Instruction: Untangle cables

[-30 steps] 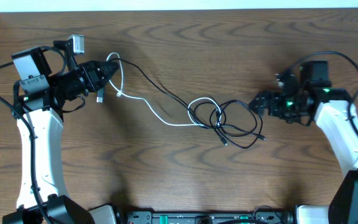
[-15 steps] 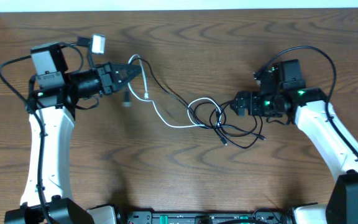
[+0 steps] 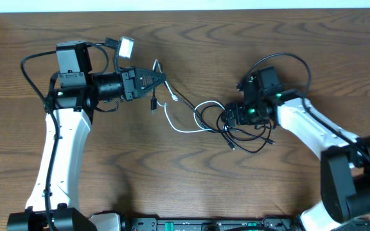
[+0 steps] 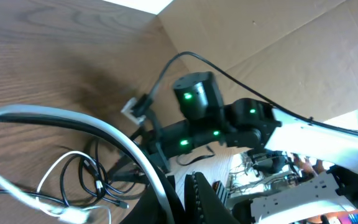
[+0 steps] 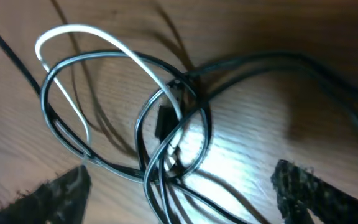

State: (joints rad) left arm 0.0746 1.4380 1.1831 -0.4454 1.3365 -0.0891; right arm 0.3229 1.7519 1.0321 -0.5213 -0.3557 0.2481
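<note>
left gripper (image 3: 159, 78), upper left of center, is clenched on the white cord (image 3: 186, 131) and a black cord (image 3: 184, 101); right gripper (image 3: 228, 117) is released, its fingers straddling the black cord tangle (image 3: 244, 136) at center.

This was a robotics lab bench, not a home or a shop. Two white robot arms, the left arm (image 3: 60, 160) and the right arm (image 3: 307, 128), stood at a plain wood-grain table (image 3: 191, 186). Each carried a black camera module (image 3: 72, 61) and loose black wiring, and green indicator lights (image 4: 188, 96) glowed on the right arm's joints. A strip of electronics (image 3: 198, 224) with small green lights ran along the table's near edge. In the left wrist view, brown cardboard sheets (image 4: 303, 56) stood behind the table, and beside them was cluttered metal equipment (image 4: 278, 202), too blurred to name.
</note>
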